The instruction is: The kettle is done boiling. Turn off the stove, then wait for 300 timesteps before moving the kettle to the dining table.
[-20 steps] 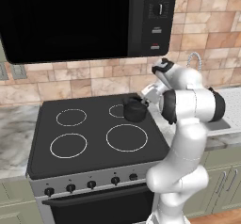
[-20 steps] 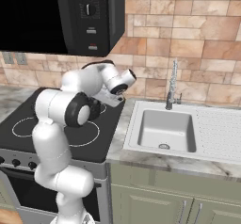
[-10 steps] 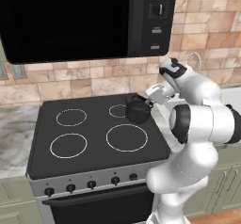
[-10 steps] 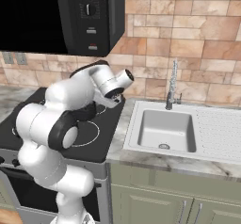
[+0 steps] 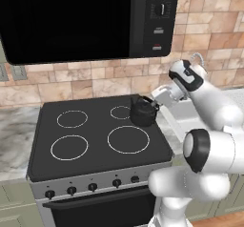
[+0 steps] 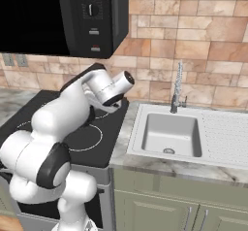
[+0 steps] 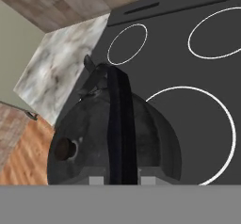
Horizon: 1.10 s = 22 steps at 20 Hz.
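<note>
Black microwave (image 5: 90,18) overhead, sink (image 6: 172,134) and faucet (image 6: 177,87) off to the right, knobs (image 5: 93,187) along the stove (image 5: 95,140) front. Kettle (image 5: 143,110) to the right of the back right burner, by the cooktop's right edge. Gripper (image 5: 156,104) right at its handle (image 7: 120,124), clamped shut on the arched bar.

The black glass stove (image 5: 95,135) is set between marble counter (image 5: 16,145) stretches, with four white ring burners marked on it and a row of black knobs along its steel front. The small black kettle (image 5: 142,111) is seen over its far right part, beside the far right ring.
</note>
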{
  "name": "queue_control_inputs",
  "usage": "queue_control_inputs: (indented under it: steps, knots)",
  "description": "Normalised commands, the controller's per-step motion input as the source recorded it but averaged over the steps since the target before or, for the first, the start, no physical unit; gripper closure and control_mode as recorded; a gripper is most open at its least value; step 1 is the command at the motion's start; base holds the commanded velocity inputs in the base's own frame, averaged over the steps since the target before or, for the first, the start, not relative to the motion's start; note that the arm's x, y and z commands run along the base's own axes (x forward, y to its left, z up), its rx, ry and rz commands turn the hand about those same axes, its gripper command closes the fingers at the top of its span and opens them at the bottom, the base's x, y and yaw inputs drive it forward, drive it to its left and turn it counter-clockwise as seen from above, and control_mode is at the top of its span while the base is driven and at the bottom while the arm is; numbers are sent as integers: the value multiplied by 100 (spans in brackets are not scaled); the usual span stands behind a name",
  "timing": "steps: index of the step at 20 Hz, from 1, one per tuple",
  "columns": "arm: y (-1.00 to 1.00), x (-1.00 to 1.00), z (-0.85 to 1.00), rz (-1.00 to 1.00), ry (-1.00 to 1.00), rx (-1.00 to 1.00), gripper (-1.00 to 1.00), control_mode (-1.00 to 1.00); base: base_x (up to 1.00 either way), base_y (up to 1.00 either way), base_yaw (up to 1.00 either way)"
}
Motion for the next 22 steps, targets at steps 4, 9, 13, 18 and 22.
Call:
queue_control_inputs:
  steps: [4, 9, 13, 18, 22]
  knots:
    - [0, -46, 22, -3, 0, 0, 100, -100, 0, 0, 0]
    - [0, -44, 18, -3, 0, 0, 100, -100, 0, 0, 0]
    - [0, -41, 21, -3, 0, 0, 100, -100, 0, 0, 0]
    - [0, -32, 18, -2, 0, 0, 100, -100, 0, 0, 0]
    - [0, -3, 2, 0, 0, -1, 100, -100, 0, 0, 0]
